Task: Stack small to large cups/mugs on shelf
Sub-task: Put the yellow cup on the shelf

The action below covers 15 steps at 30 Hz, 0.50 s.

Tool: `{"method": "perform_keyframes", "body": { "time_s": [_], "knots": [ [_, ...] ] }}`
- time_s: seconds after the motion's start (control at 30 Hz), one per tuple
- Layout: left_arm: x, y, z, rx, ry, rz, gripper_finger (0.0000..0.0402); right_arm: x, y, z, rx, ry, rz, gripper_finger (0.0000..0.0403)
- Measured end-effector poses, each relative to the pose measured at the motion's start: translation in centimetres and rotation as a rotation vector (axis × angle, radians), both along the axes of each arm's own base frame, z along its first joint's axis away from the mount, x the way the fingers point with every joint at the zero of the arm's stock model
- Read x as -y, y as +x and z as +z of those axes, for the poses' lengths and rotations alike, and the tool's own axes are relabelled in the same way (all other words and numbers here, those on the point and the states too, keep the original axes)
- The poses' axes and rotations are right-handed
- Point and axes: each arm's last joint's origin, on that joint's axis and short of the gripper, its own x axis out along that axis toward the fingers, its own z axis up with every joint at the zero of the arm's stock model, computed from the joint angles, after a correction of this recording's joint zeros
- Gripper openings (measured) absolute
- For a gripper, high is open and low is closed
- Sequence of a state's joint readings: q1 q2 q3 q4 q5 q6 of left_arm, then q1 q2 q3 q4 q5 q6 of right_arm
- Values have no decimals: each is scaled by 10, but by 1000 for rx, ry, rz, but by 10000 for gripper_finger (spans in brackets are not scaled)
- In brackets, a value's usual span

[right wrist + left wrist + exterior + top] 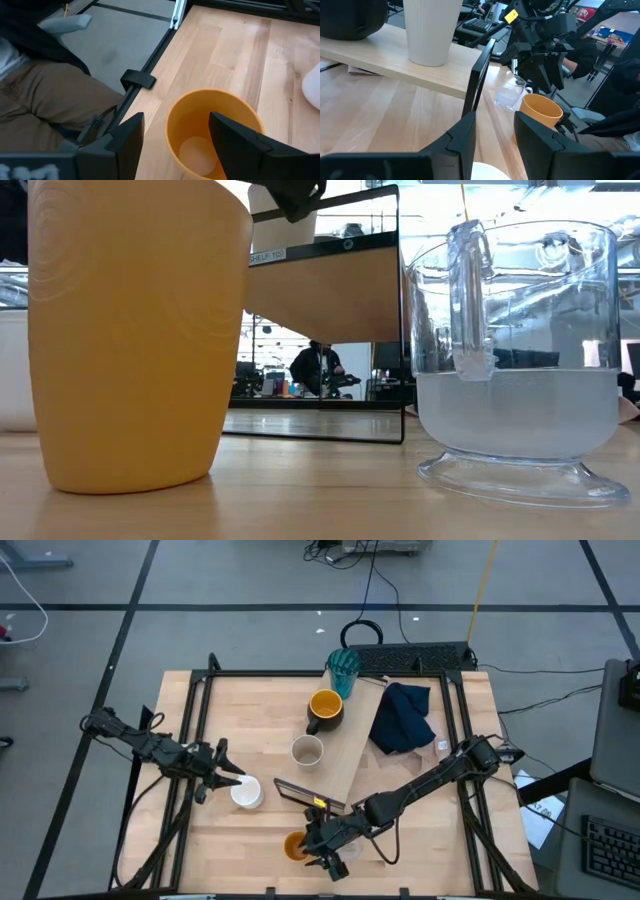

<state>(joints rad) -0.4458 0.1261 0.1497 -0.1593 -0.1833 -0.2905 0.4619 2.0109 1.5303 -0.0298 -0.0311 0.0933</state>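
Observation:
The orange cup [293, 845] stands upright near the table's front edge, with the small clear glass [515, 380] beside it. My right gripper [177, 130] is open just above the orange cup [212, 135], one finger over its mouth and one outside its rim. My left gripper [495, 120] is open at the white mug [247, 792], whose rim [490, 172] shows between the fingers. The beige cup [430, 30] and the dark mug with yellow inside [325, 705] stand on the light-wood shelf [350, 755]. The teal tumbler [342, 670] stands at the shelf's far end. My left gripper comes level from the table's left side at the white mug's rim [238, 783]. I cannot tell whether its fingers touch the mug. The mug stands upright on the table.
A navy cloth [403, 718] lies right of the shelf. The shelf's dark end edge [477, 75] faces the table's front. A black frame rail [137, 79] runs along the table edge, with a person's trouser leg [45, 100] just beyond it.

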Motion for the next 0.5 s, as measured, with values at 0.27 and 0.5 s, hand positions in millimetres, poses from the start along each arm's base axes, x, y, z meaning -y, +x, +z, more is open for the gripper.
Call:
{"method": "perform_keyframes", "body": {
  "time_s": [0.27,0.5],
  "knots": [
    [0,0,0,0,0,0,134,2,2,0,6,0,-7,211],
    [0,0,0,-2,-6,1,134,20,8,-3,-34,-9,-61,210]
  ]
}}
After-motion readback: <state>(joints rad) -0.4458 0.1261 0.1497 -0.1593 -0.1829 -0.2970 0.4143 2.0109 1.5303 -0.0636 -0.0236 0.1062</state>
